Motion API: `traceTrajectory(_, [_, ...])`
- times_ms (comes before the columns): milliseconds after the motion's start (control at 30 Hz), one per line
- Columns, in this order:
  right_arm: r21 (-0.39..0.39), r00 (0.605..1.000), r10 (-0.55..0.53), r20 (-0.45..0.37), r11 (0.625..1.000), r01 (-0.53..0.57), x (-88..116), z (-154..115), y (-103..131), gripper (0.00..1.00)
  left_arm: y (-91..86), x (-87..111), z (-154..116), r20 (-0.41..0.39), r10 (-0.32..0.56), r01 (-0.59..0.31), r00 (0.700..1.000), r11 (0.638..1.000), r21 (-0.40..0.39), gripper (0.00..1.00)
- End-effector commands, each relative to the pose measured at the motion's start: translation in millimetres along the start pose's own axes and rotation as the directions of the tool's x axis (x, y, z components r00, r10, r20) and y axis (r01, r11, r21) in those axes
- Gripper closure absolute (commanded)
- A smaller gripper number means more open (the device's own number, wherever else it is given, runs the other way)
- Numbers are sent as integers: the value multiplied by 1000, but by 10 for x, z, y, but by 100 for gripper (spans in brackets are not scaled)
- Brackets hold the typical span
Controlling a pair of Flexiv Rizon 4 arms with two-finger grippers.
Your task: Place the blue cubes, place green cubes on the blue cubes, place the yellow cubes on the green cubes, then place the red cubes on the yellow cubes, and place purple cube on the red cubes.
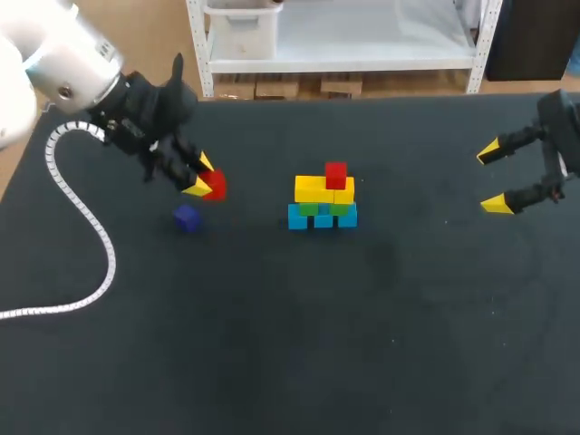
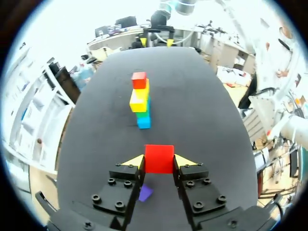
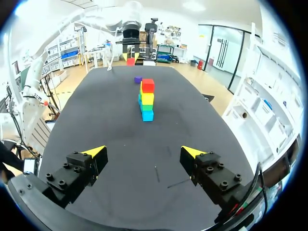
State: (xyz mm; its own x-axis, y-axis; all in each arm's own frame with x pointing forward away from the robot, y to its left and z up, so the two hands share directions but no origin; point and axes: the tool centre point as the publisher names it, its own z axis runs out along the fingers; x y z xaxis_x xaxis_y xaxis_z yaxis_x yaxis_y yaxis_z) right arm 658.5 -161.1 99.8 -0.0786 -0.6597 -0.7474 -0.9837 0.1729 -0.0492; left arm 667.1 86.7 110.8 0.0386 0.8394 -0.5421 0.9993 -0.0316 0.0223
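Red cube (image 1: 216, 185) number 1 is in the left tool (image 2: 159, 162). The tool is closed on it, with 1 yellow-tipped finger flat against each side, so the gap is just 1 cube wide. It looks to be held clear of the bench (image 1: 272, 344), over the left part and well apart from the stack (image 1: 323, 201). From the left wrist view the stack is straight ahead of the fingers.

Over on the other side, the right tool (image 3: 143, 152) is spread wide open. It has nothing between the fingers and touches nothing, hanging over the right part of the bench, also well away from the stack.

Counting time, going by the head view:
- blue cubes (image 1: 323, 220): 3, side by side as the bottom row
- green cubes (image 1: 309, 208): I make out 2, sitting on the blue ones and partly hidden by what's above
- yellow cubes (image 1: 313, 188): 3, next to each other on the green
- red: 2 total, the 1 in the left tool plus a second red cube (image 1: 335, 173) on top of the stack, toward the right end of the yellow row
- purple cube (image 1: 187, 218): 1, alone on the bench, near the left tool; the left wrist view shows it peeking out under the fingers

A white ribbed hose (image 1: 91, 227) also curls across the left part of the bench.
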Motion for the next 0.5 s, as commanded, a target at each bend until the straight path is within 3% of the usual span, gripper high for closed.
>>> traceTrajectory(33, [-1, 1000, -1, 3, 1000, 1, 6, 9, -10, 0, 30, -125, -5, -27, -1, 0, 1000, 999, -40, 100])
traceTrajectory(500, [-1, 1000, -1, 3, 1000, 1, 6, 9, -10, 0, 344, -562, 204, -70, 49, -50, 996, 999, -11, 100])
